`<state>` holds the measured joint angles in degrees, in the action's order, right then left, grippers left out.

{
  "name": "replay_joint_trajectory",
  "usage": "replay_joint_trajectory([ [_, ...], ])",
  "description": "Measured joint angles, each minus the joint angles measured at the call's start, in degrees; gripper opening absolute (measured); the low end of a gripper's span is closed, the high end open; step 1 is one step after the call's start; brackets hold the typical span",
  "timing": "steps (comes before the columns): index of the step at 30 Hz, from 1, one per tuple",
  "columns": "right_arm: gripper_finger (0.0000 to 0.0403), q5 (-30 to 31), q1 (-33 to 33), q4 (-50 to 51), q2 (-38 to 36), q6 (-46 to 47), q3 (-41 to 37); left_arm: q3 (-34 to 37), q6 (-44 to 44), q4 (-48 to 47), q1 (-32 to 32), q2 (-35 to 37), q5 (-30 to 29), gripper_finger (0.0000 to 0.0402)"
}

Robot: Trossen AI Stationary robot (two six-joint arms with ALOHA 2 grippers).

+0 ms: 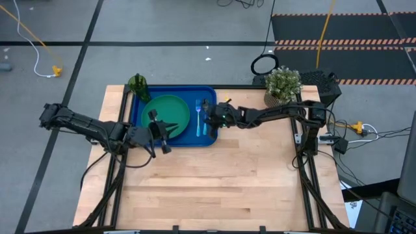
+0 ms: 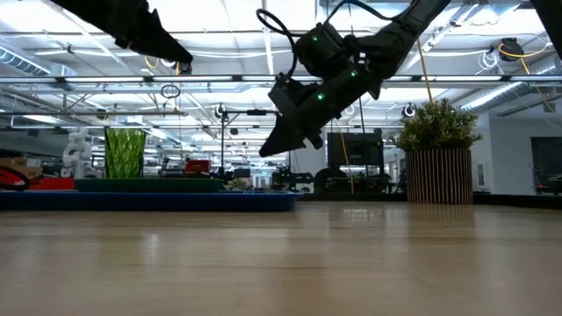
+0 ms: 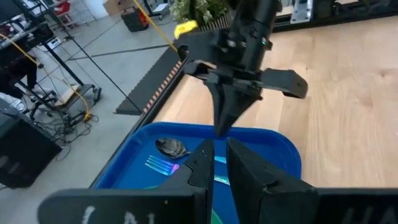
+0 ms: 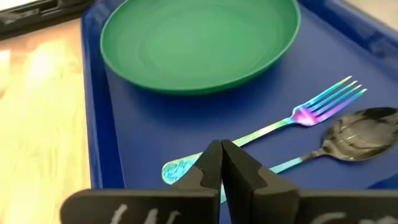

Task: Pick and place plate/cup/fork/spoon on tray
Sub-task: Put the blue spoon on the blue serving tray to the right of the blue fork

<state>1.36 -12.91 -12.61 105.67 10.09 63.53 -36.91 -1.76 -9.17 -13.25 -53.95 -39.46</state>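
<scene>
From above, the tray (image 1: 211, 140) holds the plate (image 1: 166, 112), fork (image 1: 199, 117) and spoon (image 1: 205, 117), cup (image 1: 138, 85) at its far left corner; the left gripper (image 1: 162, 133) hangs over the plate's near edge, fingers nearly together. The low view shows the right gripper (image 2: 269, 149) above the table, empty. Its wrist view shows its fingers (image 4: 214, 163) pressed together over the spoon's handle.

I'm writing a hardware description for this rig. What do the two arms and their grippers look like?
Both arms are black and jointed, with black cables looped along them. The right gripper has small green lights glowing on its wrist housing and two dark tapered fingers. The left gripper has the same flat black fingers, with white markings on its wrist body.
</scene>
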Motion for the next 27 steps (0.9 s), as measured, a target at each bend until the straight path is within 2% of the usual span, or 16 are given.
replay_joint_trajectory([
  [5,0.0000,-1.6,0.0,-7.4,0.0,2.4,-4.2,0.0,0.6,0.0,0.1,0.0,0.1,0.0044],
  [11,0.0000,-3.0,0.1,-7.5,0.0,9.4,-6.2,0.0,0.7,0.0,0.1,0.0,0.6,0.0044],
  [18,0.0000,-4.9,2.7,-10.5,2.7,4.4,-6.2,0.0,0.9,0.0,0.1,0.0,0.7,0.0044],
  [27,0.0000,-4.6,2.6,-13.0,5.4,1.4,-5.7,0.0,1.5,0.0,0.1,0.0,0.8,0.0044],
])
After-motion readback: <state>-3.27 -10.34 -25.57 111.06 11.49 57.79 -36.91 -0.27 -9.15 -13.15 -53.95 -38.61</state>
